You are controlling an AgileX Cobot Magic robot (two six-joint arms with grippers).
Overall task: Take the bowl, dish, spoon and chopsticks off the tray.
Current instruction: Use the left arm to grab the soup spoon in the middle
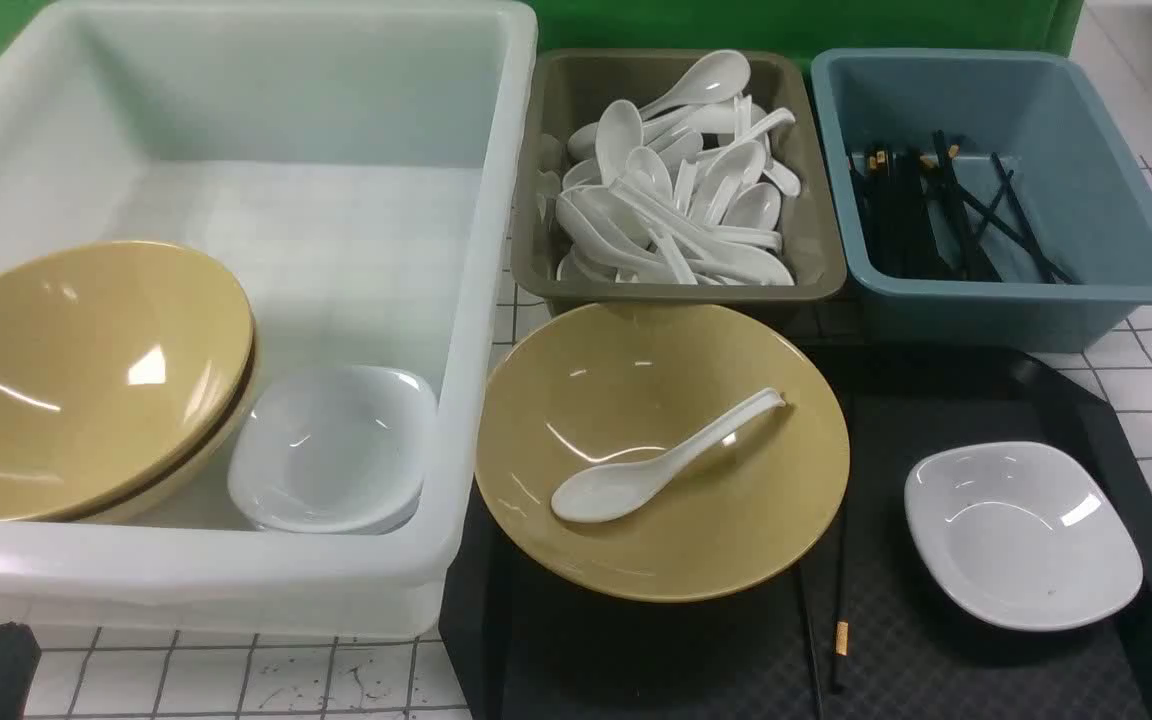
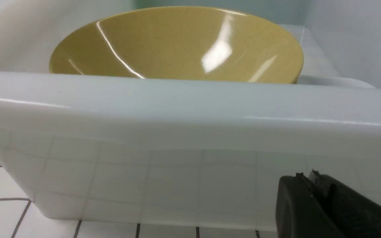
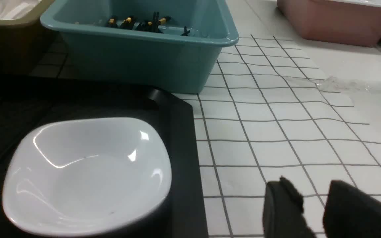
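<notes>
The black tray (image 1: 946,400) lies at the front right. On its left part stands the mustard-yellow bowl (image 1: 636,380), and the white spoon (image 1: 636,478) lies inside it, handle toward the back right. The white dish (image 1: 1021,535) (image 3: 88,175) sits on the tray's right part. The black chopsticks (image 1: 839,600) lie between bowl and dish, their far ends hidden under the bowl's rim. My left gripper (image 1: 6,632) (image 2: 306,175) is shut and empty, low in front of the white tub. My right gripper (image 3: 313,185) is open and empty over the tiled table, to the right of the tray's rim (image 3: 180,132).
A big white tub (image 1: 476,300) (image 2: 190,109) at the left holds stacked yellow bowls (image 1: 86,380) (image 2: 177,43) and white dishes (image 1: 336,450). Behind the tray stand an olive tub (image 1: 536,150) of spoons and a blue tub (image 1: 1116,200) (image 3: 137,59) of chopsticks. A pink tub (image 3: 336,23) is farther right.
</notes>
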